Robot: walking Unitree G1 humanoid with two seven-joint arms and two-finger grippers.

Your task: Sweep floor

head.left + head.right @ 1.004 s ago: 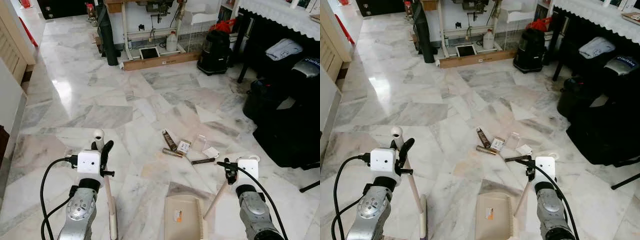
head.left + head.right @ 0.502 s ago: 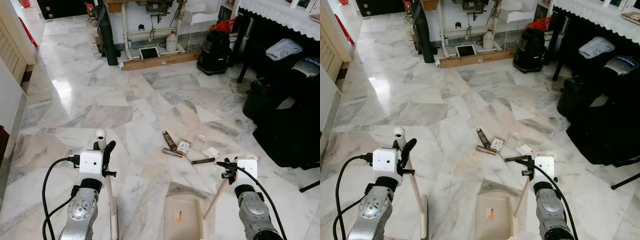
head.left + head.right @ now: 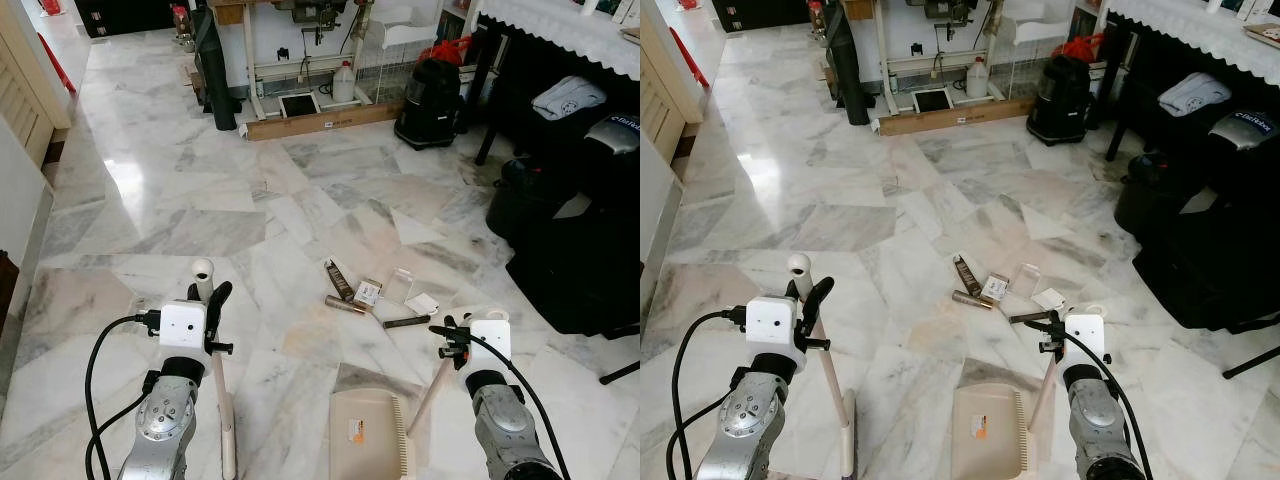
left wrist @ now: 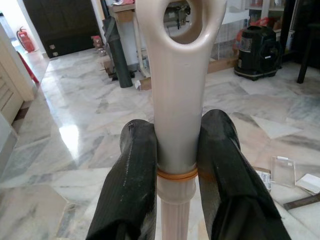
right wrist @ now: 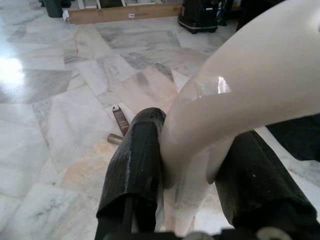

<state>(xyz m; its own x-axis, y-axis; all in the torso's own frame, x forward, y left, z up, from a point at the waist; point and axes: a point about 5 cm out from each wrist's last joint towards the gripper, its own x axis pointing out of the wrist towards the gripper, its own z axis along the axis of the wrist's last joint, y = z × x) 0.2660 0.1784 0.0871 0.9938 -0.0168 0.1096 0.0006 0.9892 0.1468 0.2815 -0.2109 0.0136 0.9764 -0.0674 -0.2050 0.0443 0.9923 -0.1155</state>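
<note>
The left gripper (image 3: 207, 297) is closed around the cream broom handle (image 4: 177, 125), one black finger pressed to each side of the shaft just below its looped end. The handle slopes down from the gripper to the marble floor (image 3: 180, 190), where the broom head is seen at the lower edge of the head view, to the left of the dustpan (image 3: 370, 435).

The right gripper (image 3: 452, 338) is clamped on the curved cream dustpan handle (image 5: 240, 95), the fingers (image 5: 137, 160) bearing on either side of it. The dustpan itself lies flat on the floor below and slightly left of this gripper, its toothed edge on the side nearest the handle shaft.

A scatter of litter (image 3: 365, 293) is found on the floor just beyond the dustpan, ahead of and between the two grippers: a brown tube, a small box, a clear plastic piece, a white scrap and a dark stick. It is apart from both dustpan and broom.

Well beyond the dustpan, a black vacuum cleaner (image 3: 430, 100) and a white jug (image 3: 344, 84) are noted against the far wall.
</note>
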